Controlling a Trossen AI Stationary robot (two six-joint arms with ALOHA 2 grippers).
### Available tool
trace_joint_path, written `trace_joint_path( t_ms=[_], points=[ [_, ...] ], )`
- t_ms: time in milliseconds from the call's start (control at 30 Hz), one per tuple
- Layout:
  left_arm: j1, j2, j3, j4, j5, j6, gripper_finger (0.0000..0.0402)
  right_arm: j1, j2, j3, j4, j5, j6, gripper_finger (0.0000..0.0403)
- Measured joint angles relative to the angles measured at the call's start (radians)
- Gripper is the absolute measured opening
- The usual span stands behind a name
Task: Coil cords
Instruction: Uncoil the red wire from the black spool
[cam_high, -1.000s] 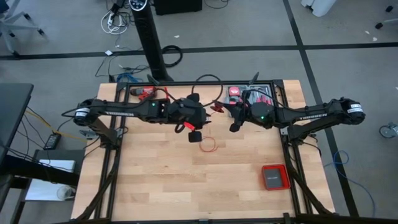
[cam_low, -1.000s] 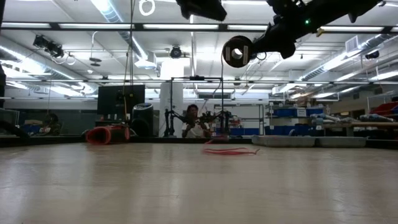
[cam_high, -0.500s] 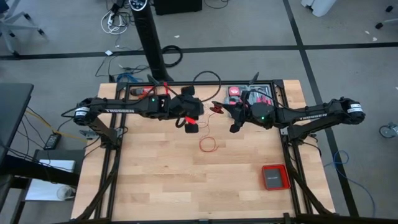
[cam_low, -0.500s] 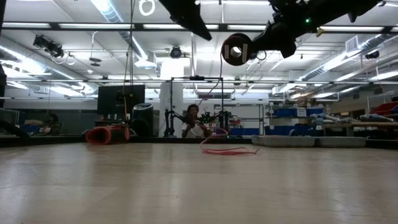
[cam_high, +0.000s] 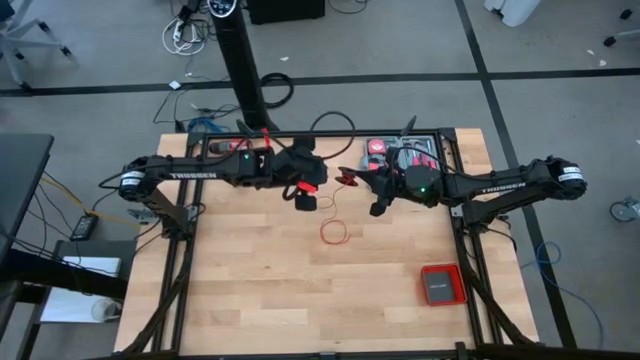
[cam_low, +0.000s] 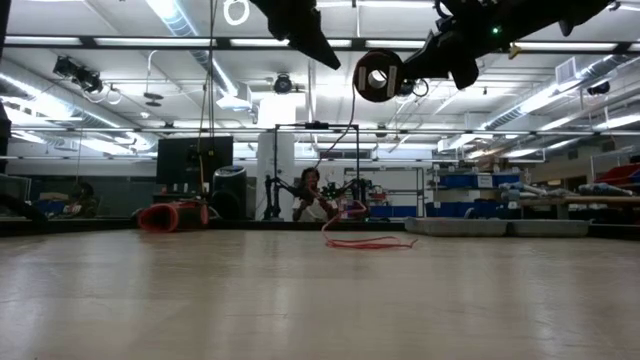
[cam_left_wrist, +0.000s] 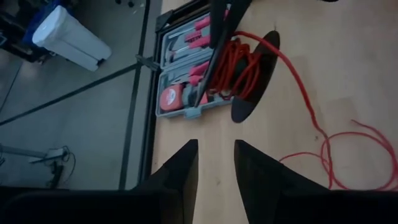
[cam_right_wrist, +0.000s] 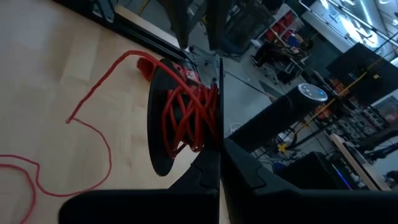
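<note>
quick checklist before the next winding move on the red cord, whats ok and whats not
1. Spool held: ok. The right gripper is shut on the black spool, lifted off the table.
2. Cord on spool: ok. Red cord is wound around its core, one strand trailing down.
3. All cord wound: not ok. A loose loop lies on the table.
4. Left gripper ready: ok. It is open and empty, raised, facing the spool.
5. Cord free of snags: cannot tell. The strand is too thin to trace.
6. Tool case clear of the spool: cannot tell. It lies close behind.
</note>
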Motion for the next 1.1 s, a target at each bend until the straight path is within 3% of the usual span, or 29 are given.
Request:
trace_joint_path(
  t_ms=[833,1100],
  points=[
    [-0.010,0.002,0.000,0.063,0.133,-0.007,0.0108,0.000,0.044,-0.001,0.156,-0.082,0.049,0.0000],
    [-0.041,0.002,0.000,0.068,0.131,-0.004,0.0094,0.029,0.123,-0.001,0.264,-0.028,0.036,0.0000]
  ],
)
